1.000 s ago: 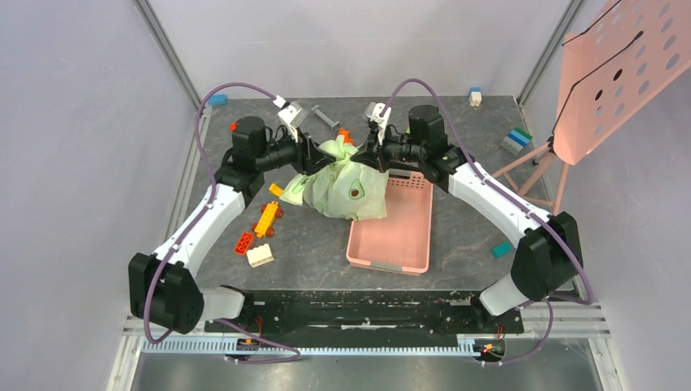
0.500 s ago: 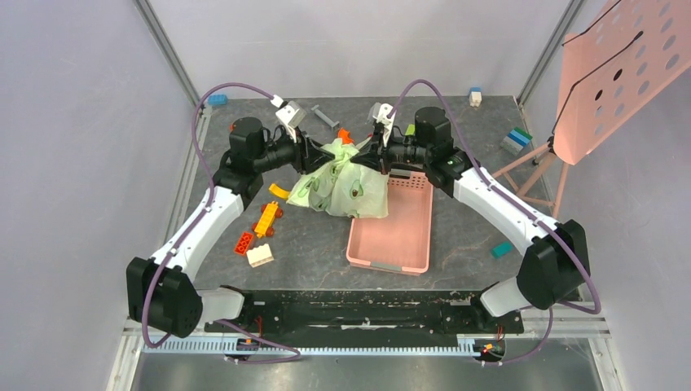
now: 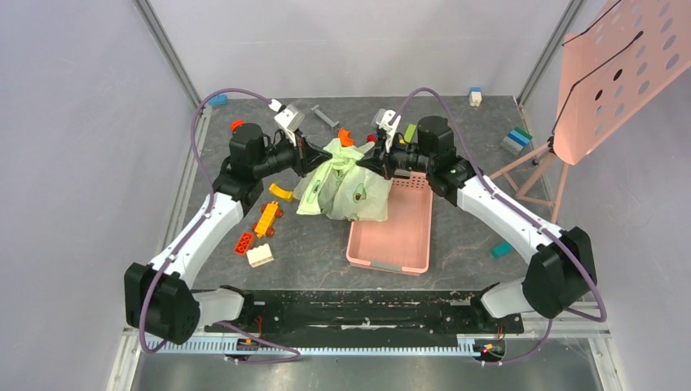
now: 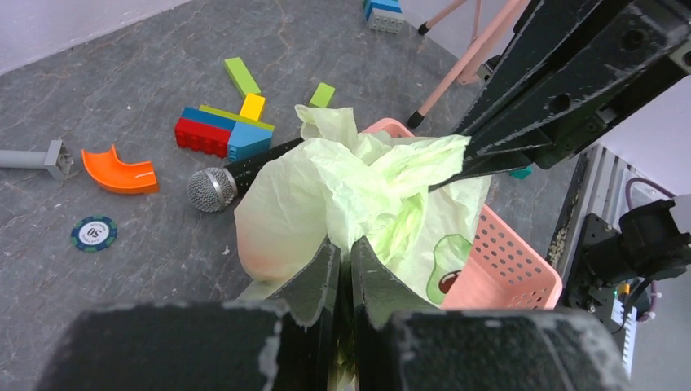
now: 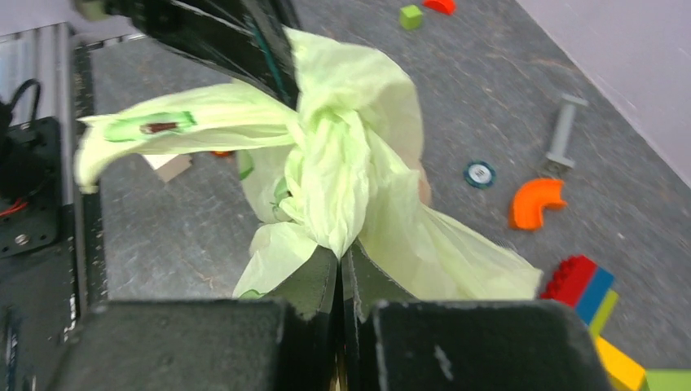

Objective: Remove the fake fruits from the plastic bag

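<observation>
Toward the far middle of the tabletop [image 3: 310, 252], the plastic bag [image 3: 346, 189] hangs as a crumpled bundle between the two arms. Its lower part sags onto the far-left corner of the pink basket [image 3: 403, 240]. The left pincer [image 3: 312, 155] is pressed together on a fold of film at the bag's upper left. The right pincer [image 3: 368, 161] is nipped onto a twist of film at its upper right. No fake fruits show; I judge they lie low inside, hidden by the folds.

Both grips seem to gather film rather than hold a rim, so the mouth looks bunched closed. To do this step well, I would draw the two holds apart sideways and gently, since film this thin can slip or tear. One hold would probably then need shifting lower so the bag can be tipped.

Open room lies on the near side, between the bag and the arm bases. Toy blocks [image 3: 262, 221] sit just left of the bag. An orange curved piece [image 3: 345, 136] and a microphone [image 4: 213, 187] lie close behind it. The basket's rim under the bag could catch the film.
</observation>
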Tool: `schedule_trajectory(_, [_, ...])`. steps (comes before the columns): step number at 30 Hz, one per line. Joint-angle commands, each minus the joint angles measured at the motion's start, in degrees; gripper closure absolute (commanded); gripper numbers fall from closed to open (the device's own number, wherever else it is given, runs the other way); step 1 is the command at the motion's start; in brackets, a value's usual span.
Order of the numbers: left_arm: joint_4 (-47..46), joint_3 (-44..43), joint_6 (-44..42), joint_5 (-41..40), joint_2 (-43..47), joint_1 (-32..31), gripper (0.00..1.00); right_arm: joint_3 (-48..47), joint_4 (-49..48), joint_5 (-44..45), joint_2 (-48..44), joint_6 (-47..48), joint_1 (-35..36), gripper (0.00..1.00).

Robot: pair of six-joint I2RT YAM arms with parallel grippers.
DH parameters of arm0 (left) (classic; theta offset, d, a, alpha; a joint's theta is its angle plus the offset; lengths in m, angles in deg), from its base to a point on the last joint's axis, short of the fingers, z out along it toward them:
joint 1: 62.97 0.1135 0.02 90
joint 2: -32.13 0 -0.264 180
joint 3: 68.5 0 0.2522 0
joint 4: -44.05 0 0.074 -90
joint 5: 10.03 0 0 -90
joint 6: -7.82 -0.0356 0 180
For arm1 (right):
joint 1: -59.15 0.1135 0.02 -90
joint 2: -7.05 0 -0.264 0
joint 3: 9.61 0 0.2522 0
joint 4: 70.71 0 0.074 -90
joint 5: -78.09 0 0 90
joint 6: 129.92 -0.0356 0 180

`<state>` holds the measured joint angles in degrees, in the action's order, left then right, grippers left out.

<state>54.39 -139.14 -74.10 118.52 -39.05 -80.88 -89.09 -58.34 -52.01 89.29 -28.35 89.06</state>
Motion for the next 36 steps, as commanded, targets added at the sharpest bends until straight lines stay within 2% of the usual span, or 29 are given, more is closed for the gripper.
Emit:
schedule_trajectory(1, [-6.09,1.42,3.62,-4.72,4.19,0.14,0.9,2.8,-2.26,13.7,-4.87,-2.17,-0.03,1.0])
schedule_trajectory(4, [-7.49,3.08,5.2,-7.01,5.74,0.18,0.86,4.91,-2.67,20.15,-6.82,-3.79,-0.04,1.0])
schedule_trajectory(10, [-10.53,5.99,8.26,-9.23,7.84,0.3,0.85,9.35,-4.51,31.0,-9.87,-8.07,-0.17,1.0])
schedule_trajectory(18, [-11.18,11.6,15.01,-22.39,12.47,0.51,0.85,18.08,-9.7,46.25,-15.15,-19.71,-1.53,1.0])
schedule_trajectory(25, [-15.24,19.47,23.74,-32.23,18.18,0.62,0.89,29.82,-18.57,49.55,-20.87,-35.0,-4.15,1.0])
schedule_trajectory(31, [-21.69,25.71,30.37,-34.67,21.93,0.6,0.88,36.78,-26.7,46.52,-23.59,-42.27,-4.47,1.0])
schedule_trajectory(32, [-23.75,26.65,30.71,-33.62,22.28,0.6,0.88,37.51,-28.57,44.55,-23.84,-41.35,-4.51,0.96])
schedule_trajectory(33, [-25.84,27.38,30.57,-32.37,22.4,0.6,0.87,38.2,-31.11,41.5,-23.99,-39.27,-4.48,0.88])
schedule_trajectory(36, [-26.83,26.4,28.5,-26.94,21.33,0.6,0.87,37.13,-34.66,30.65,-24.6,-26.75,-4.49,0.51])
